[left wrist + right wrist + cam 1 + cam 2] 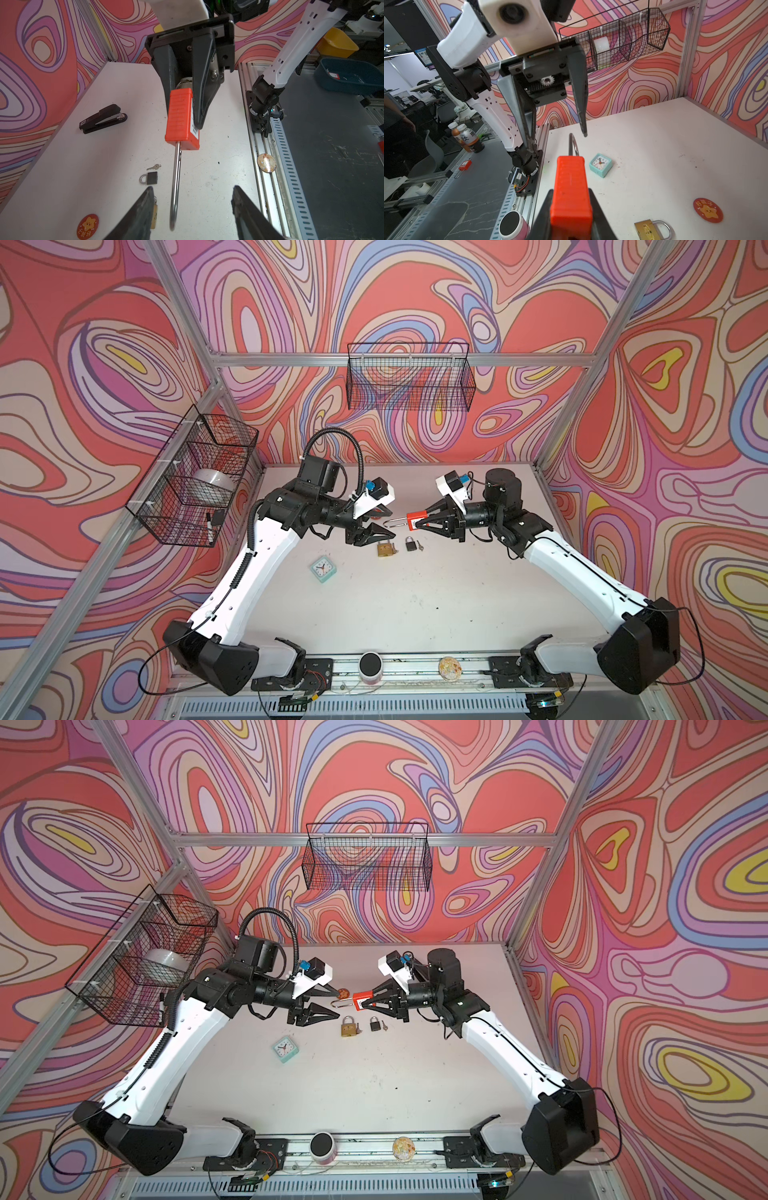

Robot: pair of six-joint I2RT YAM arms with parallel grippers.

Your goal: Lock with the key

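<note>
At nine o'clock a wire basket point(195, 477) hangs on the left wall, with a white roll point(210, 483) in it. On the table point(415, 614), a teal clock point(323, 568) lies at seven o'clock from the middle, well apart from the locks. The left gripper point(392, 524) hovers with its fingers apart and holds nothing. The steel shackle of the red padlock point(413, 520) points toward nine o'clock into the gap between them; whether it touches them I cannot tell. A red star badge point(343, 993) lies beyond the far finger and a brass padlock point(385, 548) closer to it, crowding that spot. The red padlock is off the table, its body clamped between the fingers of the right gripper point(419, 524). At six o'clock from it lies a small dark padlock point(411, 544), with a small key point(421, 547) just beside it at three o'clock. On the front rail point(409, 670) stand a black-lidded cup point(370, 664) and a round badge point(449, 668). A black stapler point(102, 119) shows only from the left wrist.
</note>
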